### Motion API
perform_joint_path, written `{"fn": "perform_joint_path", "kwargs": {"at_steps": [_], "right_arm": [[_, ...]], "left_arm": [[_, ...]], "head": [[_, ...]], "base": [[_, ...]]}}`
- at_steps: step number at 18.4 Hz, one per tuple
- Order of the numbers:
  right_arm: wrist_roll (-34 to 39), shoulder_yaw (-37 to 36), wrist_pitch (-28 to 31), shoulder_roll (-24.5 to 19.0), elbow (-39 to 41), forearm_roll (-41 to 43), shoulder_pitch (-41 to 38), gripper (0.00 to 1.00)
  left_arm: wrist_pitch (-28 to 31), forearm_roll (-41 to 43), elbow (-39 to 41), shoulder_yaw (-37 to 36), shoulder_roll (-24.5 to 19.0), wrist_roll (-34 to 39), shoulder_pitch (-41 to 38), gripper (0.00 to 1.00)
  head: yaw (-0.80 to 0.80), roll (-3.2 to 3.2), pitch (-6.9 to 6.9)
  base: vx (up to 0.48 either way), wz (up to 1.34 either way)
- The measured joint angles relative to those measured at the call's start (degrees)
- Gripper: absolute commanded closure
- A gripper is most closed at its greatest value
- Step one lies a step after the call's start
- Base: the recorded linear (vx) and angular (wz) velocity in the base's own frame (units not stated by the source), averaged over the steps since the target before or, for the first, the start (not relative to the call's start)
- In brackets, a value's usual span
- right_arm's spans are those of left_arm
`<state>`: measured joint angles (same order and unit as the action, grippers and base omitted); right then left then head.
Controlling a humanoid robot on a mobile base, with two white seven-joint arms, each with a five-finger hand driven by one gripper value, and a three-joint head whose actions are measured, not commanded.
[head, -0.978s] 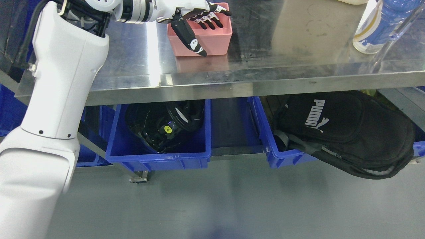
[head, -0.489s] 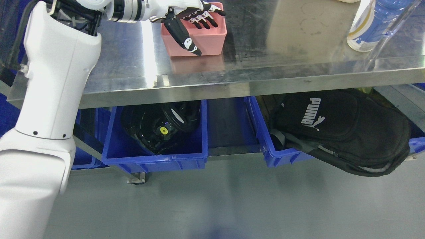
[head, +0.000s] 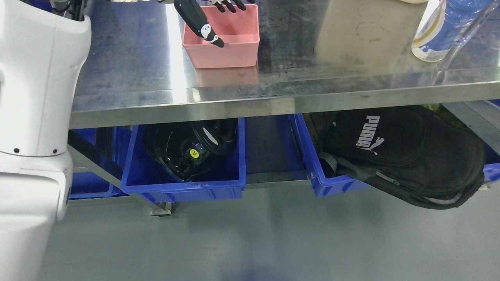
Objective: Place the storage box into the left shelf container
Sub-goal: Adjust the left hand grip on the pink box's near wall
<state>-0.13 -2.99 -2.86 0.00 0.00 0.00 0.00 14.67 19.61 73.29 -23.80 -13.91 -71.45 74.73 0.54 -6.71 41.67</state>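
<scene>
The pink storage box (head: 224, 52) stands open-topped on the steel table (head: 312, 78), near its front edge, left of centre. My left hand (head: 211, 19) hovers over the box, largely cut off by the picture's top edge. Its black thumb stretches down across the box's left side to the near rim, and the fingertips (head: 230, 4) show above the far rim, spread. I see no closed grasp on a wall. The left blue shelf container (head: 183, 185) sits under the table and holds a black helmet-like object (head: 191, 150). My right hand is out of view.
My white left arm (head: 35, 117) fills the picture's left edge. A second blue bin (head: 324, 183) on the right holds a black Puma bag (head: 402, 152) that overhangs it. A bottle (head: 441, 31) stands near the table's front edge, on the right. Grey floor lies in front.
The camera has barely shifted. My left hand has drawn up and left, now half out of frame. The pink box stands farther from the bottle than before, a little to the left.
</scene>
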Motion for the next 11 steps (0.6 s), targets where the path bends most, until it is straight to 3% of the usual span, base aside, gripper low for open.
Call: {"fn": "perform_joint_path", "kwargs": {"at_steps": [11], "right_arm": [[0.33, 0.0, 0.03, 0.0, 0.0, 0.0, 0.0, 0.0]], "left_arm": [[-0.33, 0.71, 2.29, -3.14, -3.4, -0.5, -3.63, 0.18]], "head": [[0.0, 0.0, 0.0]], "base": [[0.0, 0.0]]}}
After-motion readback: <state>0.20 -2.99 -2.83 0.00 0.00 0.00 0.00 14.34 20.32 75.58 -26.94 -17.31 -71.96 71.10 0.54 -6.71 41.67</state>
